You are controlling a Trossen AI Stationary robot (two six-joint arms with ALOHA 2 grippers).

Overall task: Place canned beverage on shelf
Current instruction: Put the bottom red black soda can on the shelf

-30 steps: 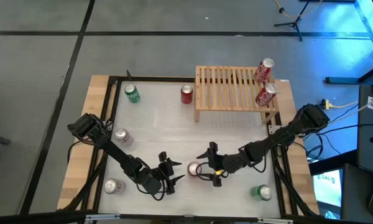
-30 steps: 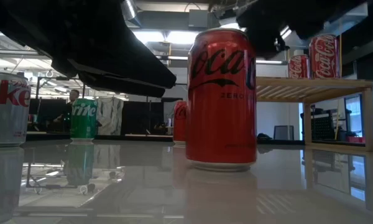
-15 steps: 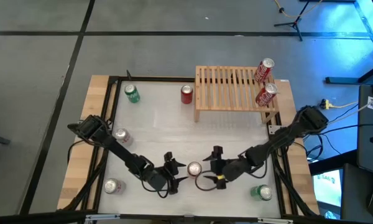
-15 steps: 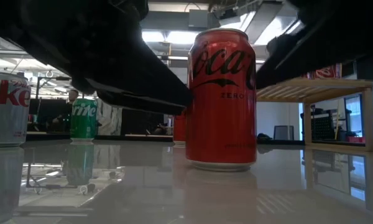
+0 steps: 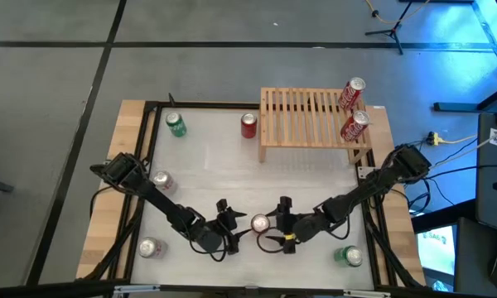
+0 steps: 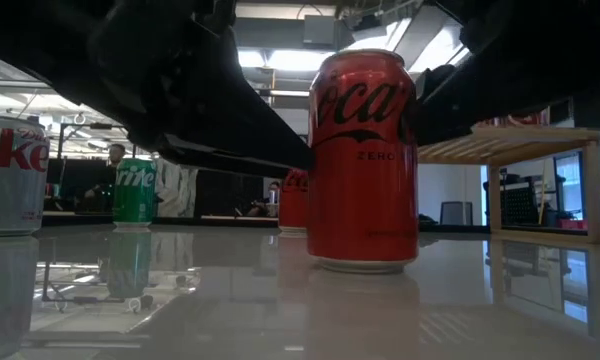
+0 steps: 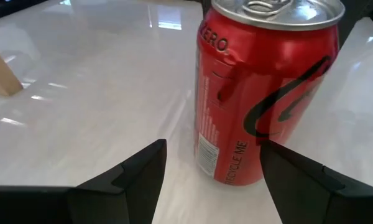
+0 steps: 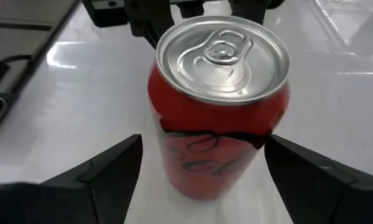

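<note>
A red Coca-Cola Zero can [image 5: 258,223] stands upright on the white table near its front edge; it also shows in the low view [image 6: 363,160]. My left gripper [image 5: 232,228] is open just to the can's left. The can [image 7: 261,93] stands just ahead of its two fingers, in line with the gap between them. My right gripper [image 5: 279,223] is open on the can's right, and its fingers stand on either side of the can [image 8: 221,106] with a gap. The wooden slatted shelf [image 5: 315,116] stands at the far right, with two red cans [image 5: 353,110] on its right end. My left gripper comes at the can level from the table's left. One finger [image 7: 298,186] shows right beside the can's lower wall [image 7: 252,168]. I cannot tell whether it touches. The can stands upright on the table.
Another red can [image 5: 248,125] stands left of the shelf and a green can [image 5: 176,124] at the far left. Two silver cans [image 5: 161,180], [image 5: 149,247] stand along the left edge. A green can [image 5: 348,257] stands at the near right. The table's middle is bare.
My left gripper has barely moved and is still just left of the red can. My right gripper has moved toward the near edge, then left, until its open fingers flank the can. The can has slid a little toward the table's right and stays upright.
</note>
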